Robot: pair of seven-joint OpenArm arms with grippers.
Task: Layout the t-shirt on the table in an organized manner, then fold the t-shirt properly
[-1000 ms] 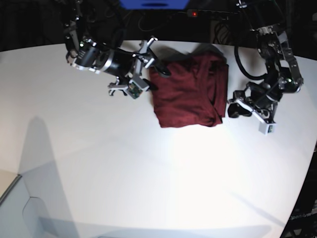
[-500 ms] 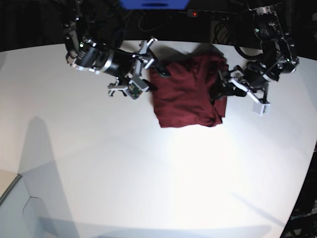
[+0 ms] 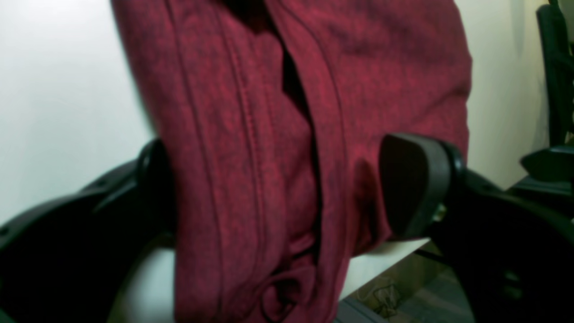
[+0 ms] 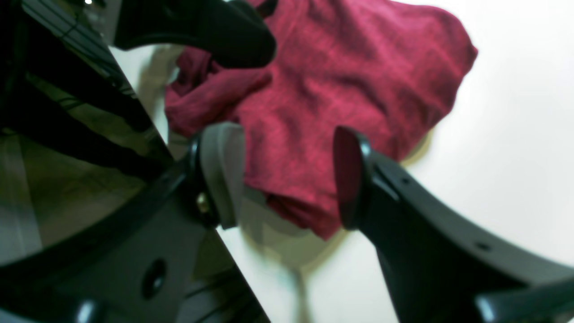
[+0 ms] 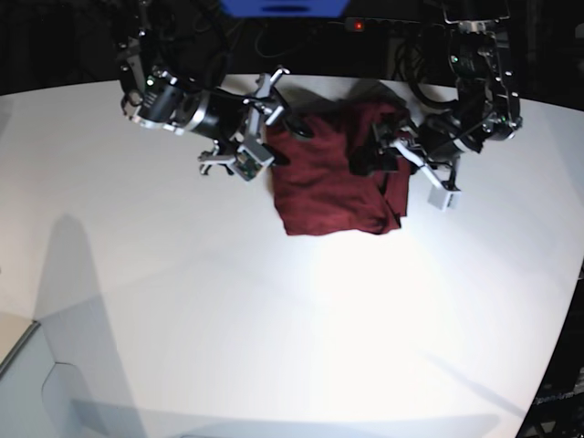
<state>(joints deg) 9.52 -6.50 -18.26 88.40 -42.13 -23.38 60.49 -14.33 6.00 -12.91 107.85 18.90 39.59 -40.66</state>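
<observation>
The dark maroon t-shirt (image 5: 324,182) lies bunched in a rough folded block at the back of the white table (image 5: 274,319). My left gripper (image 5: 376,157) is over the shirt's right edge. In the left wrist view its jaws (image 3: 278,166) stand wide open with a thick fold of the t-shirt (image 3: 251,134) between them. One finger is partly hidden behind the cloth. My right gripper (image 5: 287,144) is at the shirt's upper left edge. In the right wrist view it (image 4: 282,175) is open, with the edge of the t-shirt (image 4: 341,80) showing between and beyond its fingers.
The table's back edge (image 3: 390,251) runs close under the left gripper, with dark floor and cables behind it. A blue object (image 5: 283,7) sits beyond the table at the top. White tabletop (image 4: 493,134) spreads in front of the shirt.
My left gripper has swung in from the right of the shirt onto its right edge and opened wide. The shirt has shifted slightly left. The right arm has not moved.
</observation>
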